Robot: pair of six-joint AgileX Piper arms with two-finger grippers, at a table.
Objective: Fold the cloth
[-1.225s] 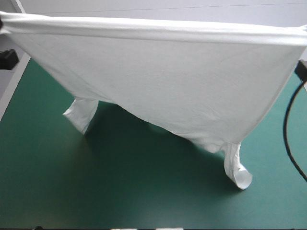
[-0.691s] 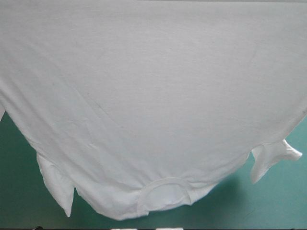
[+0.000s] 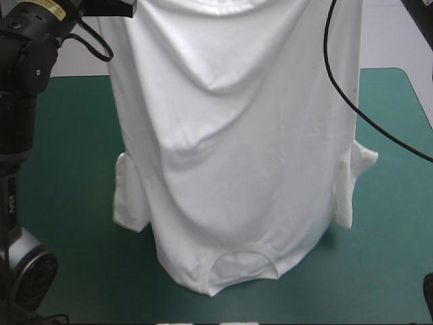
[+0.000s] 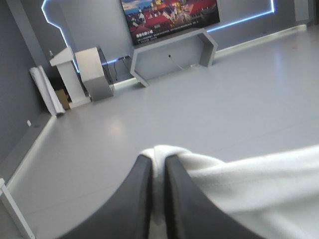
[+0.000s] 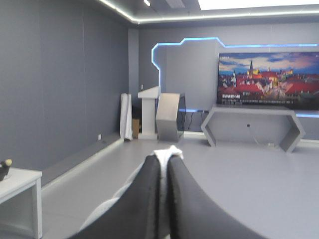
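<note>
The white T-shirt (image 3: 237, 149) hangs upside down above the teal-green table (image 3: 61, 203), held by its hem out of the high view's top. Its collar (image 3: 240, 264) dangles lowest, near the table's front, with both sleeves higher at the sides. Both arms are raised high. In the left wrist view my left gripper (image 4: 158, 162) is shut on the T-shirt (image 4: 249, 189), a pinch of white cloth showing between the black fingers and more trailing to one side. My right gripper (image 5: 164, 159) is likewise shut on the T-shirt (image 5: 168, 151), with a white tuft at its fingertips. Neither gripper's fingers show in the high view.
The left arm's body (image 3: 20, 101) stands over the table's left part. Teal-green cover shows on both sides of the hanging shirt and along the front edge.
Earlier the shirt was stretched wide between the arms and swung toward the camera; now the held corners are closer together and it hangs narrower and straight down.
</note>
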